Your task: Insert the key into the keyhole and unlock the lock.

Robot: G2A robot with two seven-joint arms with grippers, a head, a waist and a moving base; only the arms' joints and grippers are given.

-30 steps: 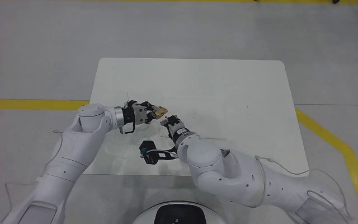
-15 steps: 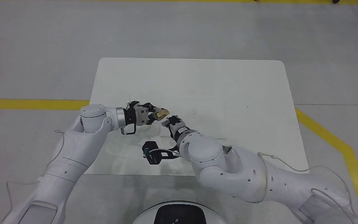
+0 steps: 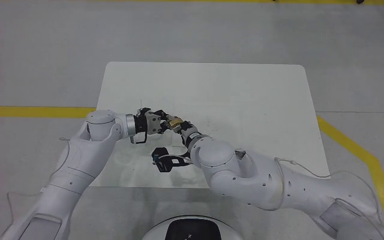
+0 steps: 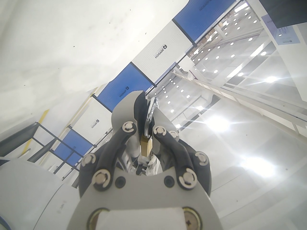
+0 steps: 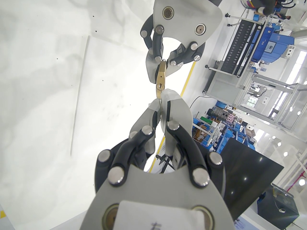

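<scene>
Since my L pincer (image 5: 159, 75) is clamped on the lock (image 5: 160, 82) w/ the keyhole end facing the R pincer (image 5: 163, 101), I read lock axis & key (image 5: 162, 111) as in line, nose to nose above the bench (image 3: 252, 96). R pincer's clamped on the key. Tip meets the keyhole; depth unclear.

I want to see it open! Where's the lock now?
In the top view the lock is over the left part of the table, held in the left gripper, with the key in the right gripper just at its keyhole end.
</scene>
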